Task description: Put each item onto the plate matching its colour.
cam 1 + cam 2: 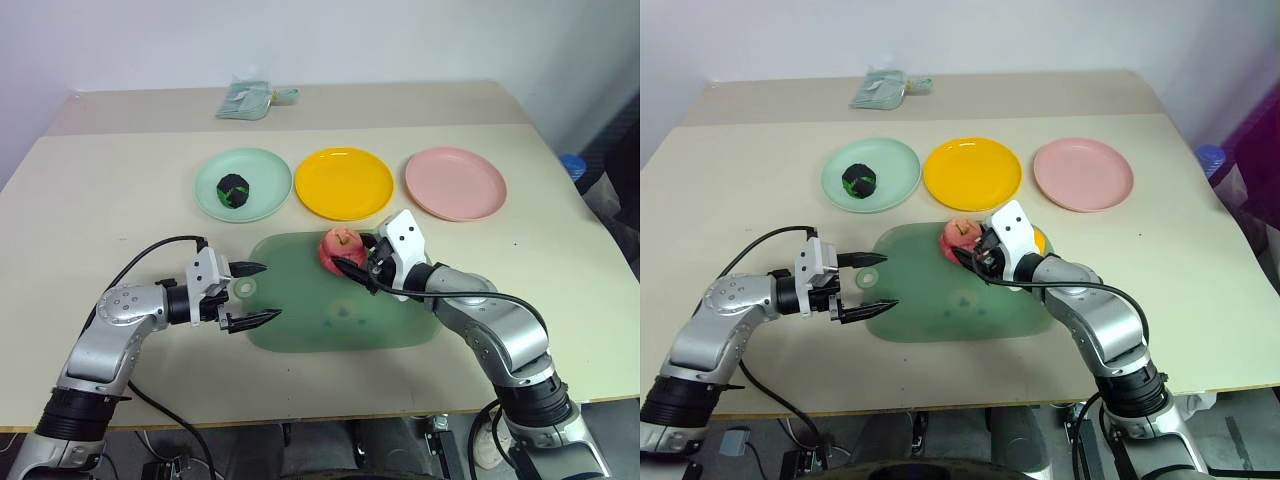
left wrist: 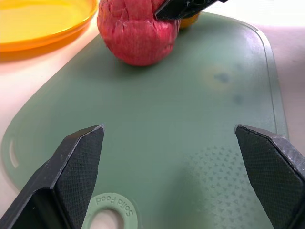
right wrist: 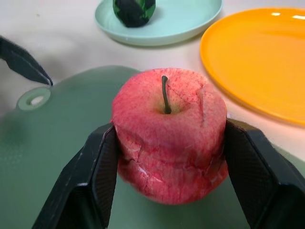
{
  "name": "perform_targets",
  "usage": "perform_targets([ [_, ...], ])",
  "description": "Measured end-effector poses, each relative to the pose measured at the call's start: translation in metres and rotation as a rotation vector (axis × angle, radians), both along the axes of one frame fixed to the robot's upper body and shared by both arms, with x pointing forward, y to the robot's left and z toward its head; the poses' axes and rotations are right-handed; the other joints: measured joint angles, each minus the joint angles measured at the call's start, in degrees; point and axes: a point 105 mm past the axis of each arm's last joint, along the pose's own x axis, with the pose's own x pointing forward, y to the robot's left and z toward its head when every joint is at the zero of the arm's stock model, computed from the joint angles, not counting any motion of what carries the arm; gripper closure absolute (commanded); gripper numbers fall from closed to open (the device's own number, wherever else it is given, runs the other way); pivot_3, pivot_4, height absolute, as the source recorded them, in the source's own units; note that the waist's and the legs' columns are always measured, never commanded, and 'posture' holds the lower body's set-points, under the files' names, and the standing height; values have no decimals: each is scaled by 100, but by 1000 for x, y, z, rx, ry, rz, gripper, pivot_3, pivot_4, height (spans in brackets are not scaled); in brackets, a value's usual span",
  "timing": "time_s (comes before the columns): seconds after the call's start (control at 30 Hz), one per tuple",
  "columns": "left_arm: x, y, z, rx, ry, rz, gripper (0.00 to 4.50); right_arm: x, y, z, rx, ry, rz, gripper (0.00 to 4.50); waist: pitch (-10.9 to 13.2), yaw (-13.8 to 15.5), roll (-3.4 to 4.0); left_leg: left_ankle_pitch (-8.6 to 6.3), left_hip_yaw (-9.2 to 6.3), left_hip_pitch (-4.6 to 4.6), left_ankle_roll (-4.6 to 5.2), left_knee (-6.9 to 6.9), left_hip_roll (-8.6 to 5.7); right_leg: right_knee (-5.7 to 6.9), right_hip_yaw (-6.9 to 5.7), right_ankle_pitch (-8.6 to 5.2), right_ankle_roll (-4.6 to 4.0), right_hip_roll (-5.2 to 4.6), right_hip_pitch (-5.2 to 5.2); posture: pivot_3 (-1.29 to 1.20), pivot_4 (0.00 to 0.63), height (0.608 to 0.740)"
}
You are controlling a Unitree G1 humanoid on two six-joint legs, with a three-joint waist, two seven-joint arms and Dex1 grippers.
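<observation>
— Right gripper (image 3: pixel 167 157)?
— Clamped on the apple (image 3: pixel 169 133), one finger (image 3: pixel 97 176) pressed to each side, stem up, over the far part of the board (image 1: pixel 330 300).
— Left gripper (image 1: pixel 255 293)?
— Spread wide, holding nothing, hovering at the board's left edge by the hanging hole.
— Ball (image 1: pixel 235 188)?
— Lying on the green plate (image 1: pixel 268 175), far left of the row.
— Orange round (image 1: pixel 1039 240)?
— Just peeking out behind the right gripper, on the board.
— Other plates?
— Yellow plate (image 1: pixel 345 183) in the middle, pink plate (image 1: pixel 455 183) on the right, both bare.
</observation>
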Motion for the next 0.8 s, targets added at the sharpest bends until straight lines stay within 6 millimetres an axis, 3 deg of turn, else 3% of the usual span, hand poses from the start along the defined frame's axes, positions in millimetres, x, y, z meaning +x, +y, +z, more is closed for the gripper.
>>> perform_targets([
  [0.13, -2, -1, -5, -18, 7, 7, 0, 26, -31, 46, 35, -138, -155, 1868, 1, 4, 2, 0, -1, 0, 0, 0, 0, 0, 0, 0, 0, 0, 0, 0, 150, 740],
  [0.2, -3, -4, -6, -30, 8, 10, 0, 40, -53, 59, 20, -172, -262, 1868, 0, 20, 1, 0, -1, 0, 0, 0, -1, -2, -1, 0, 0, -1, 2, 0, 150, 740],
  [0.27, -2, -7, -6, -46, 5, 15, 0, 62, -91, 56, -1, -147, -437, 1868, 1, 33, 1, 0, 2, 0, 0, 0, -4, -3, -1, 0, 0, -6, 2, 0, 150, 740],
  [0.37, -3, -8, -7, -52, 5, 21, 0, 79, -143, 37, -32, -73, -635, 1868, 2, 26, 4, -1, 9, -1, 2, -5, -5, -2, 4, 0, 0, -5, -5, 0, 150, 740],
  [0.47, -3, -12, -5, -64, -2, 17, 0, 91, -164, 24, -11, -37, -701, 420, 5, -42, 11, -1, 21, -1, 2, -10, -2, 1, 14, 0, -1, 2, -14, 0, 150, 740],
  [0.5, -4, -13, -4, -64, -6, 14, 0, 94, -168, 24, -2, -46, -706, 20, 5, -61, 12, -1, 22, -1, 2, -13, -1, 4, 16, 1, -1, 4, -18, 0, 150, 740],
  [0.67, -8, -17, -1, -64, -14, 12, 0, 88, -160, 44, 7, -157, -603, 20, 5, -77, 16, -1, 20, -3, 2, -20, 6, 5, 17, 1, -2, 2, -22, 0, 150, 740],
  [0.8, -9, -17, 0, -58, -3, 17, 0, 41, -114, 42, 1, -181, -255, 20, 5, 3, 16, -2, 13, -4, 3, -19, 5, -3, 15, 1, -1, 1, -15, 0, 150, 740],
])
